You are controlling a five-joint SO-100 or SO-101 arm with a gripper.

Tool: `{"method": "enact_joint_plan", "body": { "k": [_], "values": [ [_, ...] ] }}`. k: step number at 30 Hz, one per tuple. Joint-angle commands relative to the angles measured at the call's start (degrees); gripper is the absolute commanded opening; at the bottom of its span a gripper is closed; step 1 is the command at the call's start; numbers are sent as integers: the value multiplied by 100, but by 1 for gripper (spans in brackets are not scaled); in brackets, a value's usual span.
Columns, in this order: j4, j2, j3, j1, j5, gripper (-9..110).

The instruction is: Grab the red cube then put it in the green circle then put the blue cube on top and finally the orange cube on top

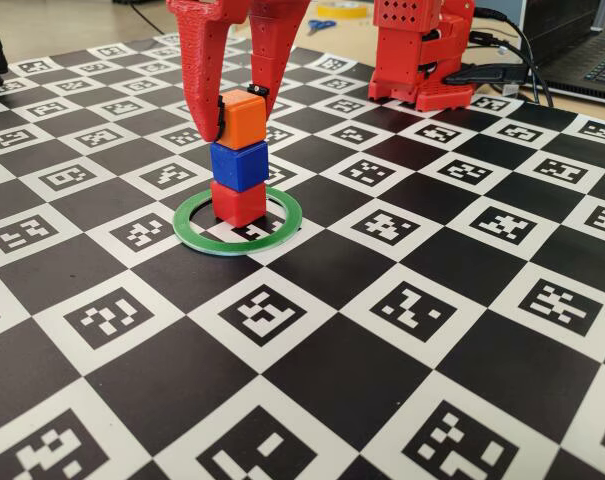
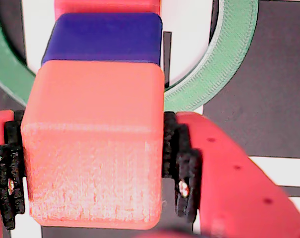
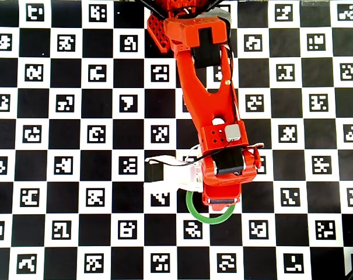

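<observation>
- Nearest the fixed camera, the counter [image 1: 312, 400] shows only its black-and-white checker of coded marker squares.
- Farther in, the green circle [image 1: 282, 227] lies flat on the checker, and the red cube [image 1: 238, 203] stands inside it, near the ring's middle from left to right in the fixed view.
- On the red cube sits the blue cube [image 1: 239, 164], turned a little against the one below; the wrist view shows its top face [image 2: 107, 37] just past the cube above.
- On top of the blue cube sits the orange cube [image 1: 245, 119], so the three make one upright column.
- Around the orange cube the end effector [image 1: 237, 112] is clenched: in the wrist view its black pads [image 2: 177, 148] press both side faces of the orange cube [image 2: 92, 144], the red fingers standing just outside them.
- From above, the red arm [image 3: 208, 99] reaches down the picture and covers the stack; only the lower arc of the green circle [image 3: 208, 219] peeks out beneath it.
- Behind the stack in the fixed view, the arm's red base [image 1: 417, 55] stands at the counter's far edge, with black cables [image 1: 522, 60] trailing to its right.
</observation>
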Motion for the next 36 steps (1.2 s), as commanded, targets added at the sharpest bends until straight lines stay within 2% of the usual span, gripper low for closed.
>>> {"method": "enact_joint_plan", "body": {
  "k": [1,3,4,15,27,31,36],
  "values": [
    [-53,185,-44,35,70,17],
    [-35,185,-53,26,88,35],
    [-26,193,-53,18,97,39],
    [158,703,-114,18,176,49],
    [492,2681,562,-176,-105,49],
    [334,3428,1310,-176,-545,45],
    [-246,4878,3032,-9,-1459,30]
  ]
}}
